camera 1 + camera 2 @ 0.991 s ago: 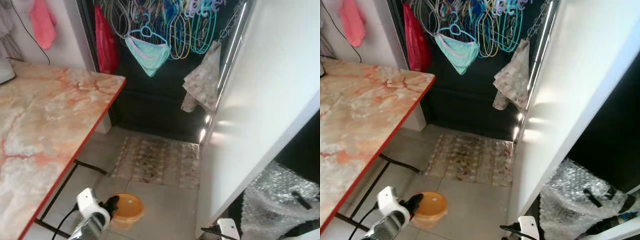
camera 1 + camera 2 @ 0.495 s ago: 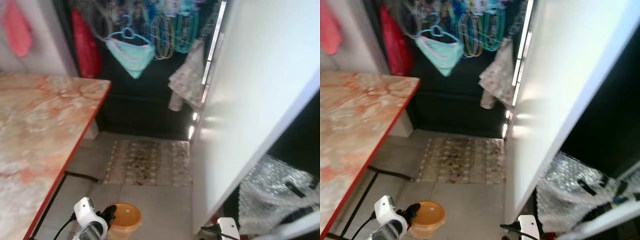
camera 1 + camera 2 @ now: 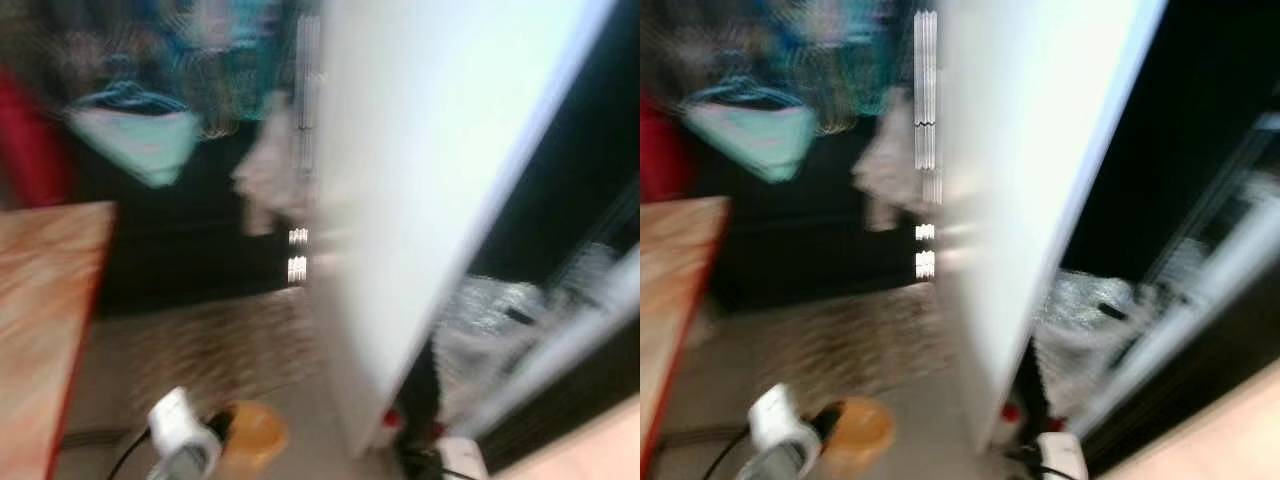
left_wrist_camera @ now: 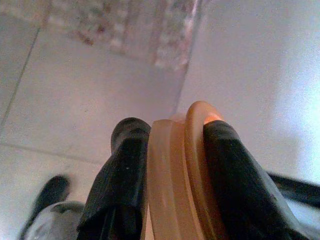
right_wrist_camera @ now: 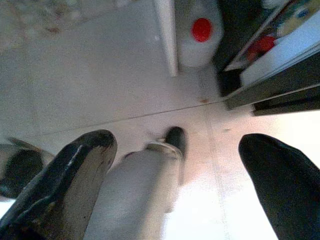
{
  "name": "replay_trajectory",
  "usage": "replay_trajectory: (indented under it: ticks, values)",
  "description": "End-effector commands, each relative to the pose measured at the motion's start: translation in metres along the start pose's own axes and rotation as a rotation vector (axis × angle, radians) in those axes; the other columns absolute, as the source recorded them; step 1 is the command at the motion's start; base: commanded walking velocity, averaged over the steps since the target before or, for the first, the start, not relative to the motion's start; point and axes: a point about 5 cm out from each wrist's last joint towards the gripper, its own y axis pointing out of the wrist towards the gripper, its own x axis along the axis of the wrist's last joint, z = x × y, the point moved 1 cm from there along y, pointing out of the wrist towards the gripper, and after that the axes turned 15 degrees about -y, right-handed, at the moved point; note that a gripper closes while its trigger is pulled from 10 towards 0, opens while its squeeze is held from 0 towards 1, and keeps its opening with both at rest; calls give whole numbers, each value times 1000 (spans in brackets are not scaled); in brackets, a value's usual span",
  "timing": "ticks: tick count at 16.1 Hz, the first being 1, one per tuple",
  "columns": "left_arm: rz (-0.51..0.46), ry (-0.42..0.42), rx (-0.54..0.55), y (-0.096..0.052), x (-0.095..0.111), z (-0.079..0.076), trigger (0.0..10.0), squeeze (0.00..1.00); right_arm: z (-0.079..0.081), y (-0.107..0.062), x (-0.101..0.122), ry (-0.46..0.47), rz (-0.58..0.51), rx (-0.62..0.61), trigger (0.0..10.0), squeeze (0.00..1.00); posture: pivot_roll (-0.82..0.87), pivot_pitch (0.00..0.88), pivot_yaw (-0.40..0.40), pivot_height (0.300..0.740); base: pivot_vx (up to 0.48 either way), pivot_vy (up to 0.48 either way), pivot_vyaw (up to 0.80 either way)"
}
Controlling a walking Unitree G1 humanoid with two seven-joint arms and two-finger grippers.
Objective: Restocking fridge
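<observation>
Both eye views are blurred. My left gripper point(image 4: 175, 131) is shut on an orange plastic container point(image 4: 175, 170), held on edge between the two black fingers point(image 4: 125, 165). It hangs low over the tiled floor, where the container point(image 3: 250, 435) shows beside the white wrist. A white panel point(image 3: 430, 150) stands in the middle, with a dark storage space point(image 3: 1180, 150) to its right. Crinkly clear bubble wrap lies low in the storage space. My right gripper point(image 5: 177, 145) hangs open over the floor near the panel's foot.
A marble table with a red edge point(image 3: 40, 300) stands at the left. A patterned rug point(image 3: 210, 350) lies on the floor ahead. Hangers and a teal garment point(image 3: 140, 140) hang at the back. A white jug with a red cap point(image 5: 200, 30) sits by the panel's base.
The camera has swung to the right and blurred, so the white panel now sits mid-frame and more of the storage space behind it shows. The left gripper still holds the orange container.
</observation>
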Motion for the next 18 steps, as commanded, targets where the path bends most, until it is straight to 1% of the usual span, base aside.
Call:
replay_trajectory:
  ticks: [1,4,8,11,18]
  values:
    - [8,8,-10,2,-4,-5,10000,0,-8,-3,-4,-7,14,-20,10000,0,25,0,3,740,0,0,-788]
    - [8,9,-1,1,-4,-2,10000,0,-7,-3,-4,-8,12,-18,10000,0,25,0,4,740,0,0,-788]
    - [16,23,1,1,-4,-2,10000,0,-7,-2,-3,0,12,-26,10000,0,19,0,10,740,0,0,-788]
    - [16,24,-7,2,-4,-6,10000,0,-7,-2,-3,5,10,-28,10000,0,19,0,10,740,0,0,-788]
    - [24,34,1,1,-6,-4,10000,0,-7,-2,-3,8,10,-30,10000,0,20,0,12,740,0,0,-788]
